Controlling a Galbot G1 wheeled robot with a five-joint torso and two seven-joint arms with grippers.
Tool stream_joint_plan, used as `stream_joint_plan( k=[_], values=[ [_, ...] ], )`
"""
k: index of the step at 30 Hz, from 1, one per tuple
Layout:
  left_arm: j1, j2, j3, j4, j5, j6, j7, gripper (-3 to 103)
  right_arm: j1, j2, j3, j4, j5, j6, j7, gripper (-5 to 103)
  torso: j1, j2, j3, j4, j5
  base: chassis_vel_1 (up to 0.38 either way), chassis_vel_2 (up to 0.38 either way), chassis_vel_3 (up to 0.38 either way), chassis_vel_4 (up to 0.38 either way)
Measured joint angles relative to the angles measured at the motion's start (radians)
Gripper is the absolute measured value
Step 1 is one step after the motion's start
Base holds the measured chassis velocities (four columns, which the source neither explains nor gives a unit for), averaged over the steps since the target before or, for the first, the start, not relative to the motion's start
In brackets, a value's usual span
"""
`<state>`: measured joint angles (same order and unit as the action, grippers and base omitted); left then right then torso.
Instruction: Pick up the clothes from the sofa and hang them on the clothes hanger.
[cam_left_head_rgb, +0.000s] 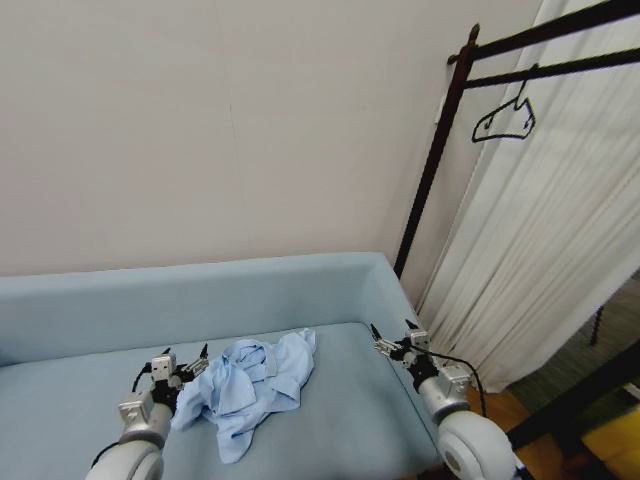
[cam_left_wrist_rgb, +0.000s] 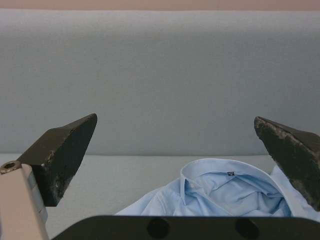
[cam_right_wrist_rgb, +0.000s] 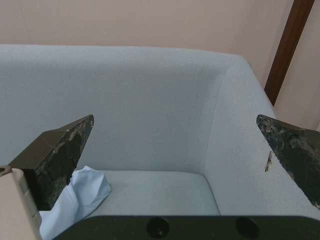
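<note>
Reach step; my left claw (cam_left_head_rgb: 183, 358) gapes beside the shirt (cam_left_head_rgb: 255, 385), right claw (cam_left_head_rgb: 392, 332) spread too; next I must pinch cloth.

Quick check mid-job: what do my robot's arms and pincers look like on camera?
Both arms are silver-grey with rounded joints and thin black cables looping at the wrists. The left pincer and right pincer are small black-and-silver heads. Their fingers are dark, wedge-shaped, with scuffed, speckled surfaces.
</note>
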<state>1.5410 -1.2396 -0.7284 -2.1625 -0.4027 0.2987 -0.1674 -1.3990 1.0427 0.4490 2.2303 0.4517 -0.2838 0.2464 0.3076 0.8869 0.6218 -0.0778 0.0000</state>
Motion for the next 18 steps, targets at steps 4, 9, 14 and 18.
stream_joint_plan(
  k=[4, 9, 14, 18],
  values=[
    [-0.019, 0.016, 0.001, 0.016, -0.016, 0.015, -0.018, 100, 0.018, -0.006, -0.013, -0.019, 0.006, 0.000, 0.000, 100, 0.000, 0.000, 0.000, -0.0001, 0.0000, 0.000, 0.000, 0.000, 0.000],
    [-0.009, 0.025, -0.013, -0.014, -0.036, 0.025, -0.029, 100, 0.018, -0.007, -0.018, -0.019, 0.009, 0.005, 0.000, 100, 0.000, 0.000, 0.000, -0.0002, 0.0002, 0.000, 0.000, 0.000, 0.000],
    [0.015, 0.024, -0.030, -0.044, -0.042, 0.026, -0.033, 100, 0.025, 0.000, -0.020, -0.015, 0.024, 0.005, 0.006, 100, 0.000, 0.000, 0.000, 0.0001, 0.0001, 0.000, 0.000, 0.000, 0.000],
    [0.022, 0.014, -0.029, -0.057, -0.040, 0.026, -0.037, 100, 0.018, -0.011, -0.016, -0.020, 0.037, 0.004, 0.013, 100, 0.000, 0.000, 0.000, 0.0001, 0.0001, 0.000, 0.000, 0.000, 0.000]
  ],
)
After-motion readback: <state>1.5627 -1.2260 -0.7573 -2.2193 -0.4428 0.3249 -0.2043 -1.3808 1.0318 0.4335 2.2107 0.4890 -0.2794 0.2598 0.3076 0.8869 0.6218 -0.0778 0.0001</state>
